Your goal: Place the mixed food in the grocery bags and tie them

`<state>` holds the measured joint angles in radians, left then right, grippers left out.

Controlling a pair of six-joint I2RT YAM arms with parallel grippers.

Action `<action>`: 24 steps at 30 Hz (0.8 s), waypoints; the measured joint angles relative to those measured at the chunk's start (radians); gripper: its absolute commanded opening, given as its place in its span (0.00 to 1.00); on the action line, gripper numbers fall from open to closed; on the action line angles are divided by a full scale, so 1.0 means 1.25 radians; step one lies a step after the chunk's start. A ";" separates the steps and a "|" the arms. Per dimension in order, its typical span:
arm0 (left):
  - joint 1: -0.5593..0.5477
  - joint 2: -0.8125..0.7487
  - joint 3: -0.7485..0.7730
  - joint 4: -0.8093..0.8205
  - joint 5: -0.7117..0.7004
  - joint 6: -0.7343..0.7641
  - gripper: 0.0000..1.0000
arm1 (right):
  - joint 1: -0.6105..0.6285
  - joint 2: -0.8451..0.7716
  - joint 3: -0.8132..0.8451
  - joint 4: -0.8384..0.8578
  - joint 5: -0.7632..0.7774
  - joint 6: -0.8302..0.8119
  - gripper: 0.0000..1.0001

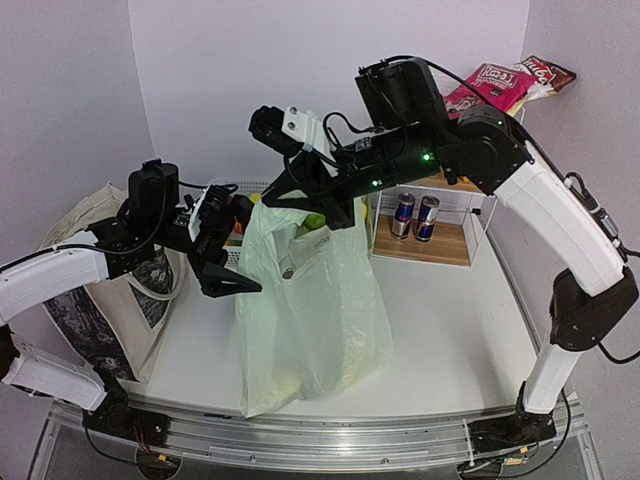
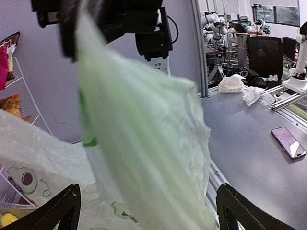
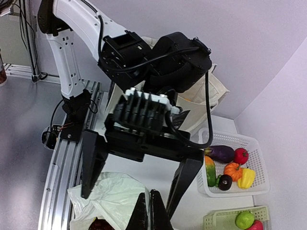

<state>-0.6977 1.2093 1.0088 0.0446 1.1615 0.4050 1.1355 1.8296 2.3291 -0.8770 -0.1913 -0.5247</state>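
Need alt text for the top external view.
The right end effector holds a pale-green plastic bag up by its top at mid-table, while the open left end effector sits at the bag's left edge. A beige canvas tote stands far left; two drink cans sit on a rear shelf.

The right gripper [image 3: 148,195], tips together, holds the plastic bag [image 3: 112,199] (left gripper [image 3: 129,206] gapes wide beyond).
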 measured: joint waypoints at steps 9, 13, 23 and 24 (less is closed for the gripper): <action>-0.034 0.023 -0.001 0.048 0.012 -0.072 0.51 | 0.000 0.057 0.074 -0.001 0.103 -0.020 0.00; -0.034 0.023 -0.003 0.058 -0.021 -0.073 0.28 | 0.002 0.058 0.085 0.001 0.164 -0.024 0.00; -0.034 0.023 -0.031 0.084 -0.142 -0.090 0.00 | 0.004 0.041 0.043 0.048 0.209 -0.015 0.00; -0.034 0.023 -0.034 0.088 -0.161 -0.088 0.00 | 0.002 0.034 0.031 0.052 0.208 -0.005 0.00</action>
<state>-0.7399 1.2381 0.9664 0.1541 0.9605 0.2946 1.1381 1.8718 2.3679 -0.8114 0.0686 -0.5308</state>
